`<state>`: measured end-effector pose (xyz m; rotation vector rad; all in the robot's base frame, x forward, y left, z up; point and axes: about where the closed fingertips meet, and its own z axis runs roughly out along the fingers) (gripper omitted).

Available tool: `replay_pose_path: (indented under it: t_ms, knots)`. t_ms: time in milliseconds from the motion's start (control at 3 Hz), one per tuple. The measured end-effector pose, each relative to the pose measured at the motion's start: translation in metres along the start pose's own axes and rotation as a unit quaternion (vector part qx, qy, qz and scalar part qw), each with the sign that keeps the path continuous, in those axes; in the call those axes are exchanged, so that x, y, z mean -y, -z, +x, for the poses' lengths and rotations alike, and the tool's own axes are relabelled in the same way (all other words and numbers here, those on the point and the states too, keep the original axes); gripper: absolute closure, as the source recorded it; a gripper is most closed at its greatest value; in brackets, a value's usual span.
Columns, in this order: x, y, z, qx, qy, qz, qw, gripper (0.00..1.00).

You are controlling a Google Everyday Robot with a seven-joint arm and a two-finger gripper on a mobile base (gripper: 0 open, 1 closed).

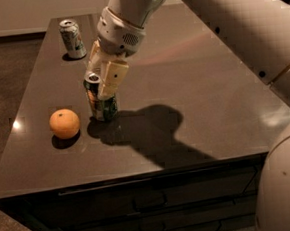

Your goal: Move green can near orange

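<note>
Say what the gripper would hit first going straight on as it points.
The gripper points down, fingers round the green can. Straight on, it would likely meet the table just under the can, right of the orange; whether the can already rests there is unclear.

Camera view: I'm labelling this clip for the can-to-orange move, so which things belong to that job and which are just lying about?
Job: green can, upright, being let go by the gripper; orange, a little apart from it on the table.
Lying about: white can, at the table's far corner.
</note>
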<state>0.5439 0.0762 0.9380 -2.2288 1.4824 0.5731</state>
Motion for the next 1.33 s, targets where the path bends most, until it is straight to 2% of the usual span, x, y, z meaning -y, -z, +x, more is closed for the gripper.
replay_pose_path:
  t_ms: [667,1000,1333]
  knots:
    - [-0.0086,-0.0152,0.0056,0.0,-0.001,-0.022,0.9997,0.12]
    - [-0.0063,-0.0171,0.0043,0.002,-0.001,-0.019,0.9998,0.0]
    - [-0.0063,-0.0172,0.0042,0.002,-0.001,-0.019,0.9998,0.0]
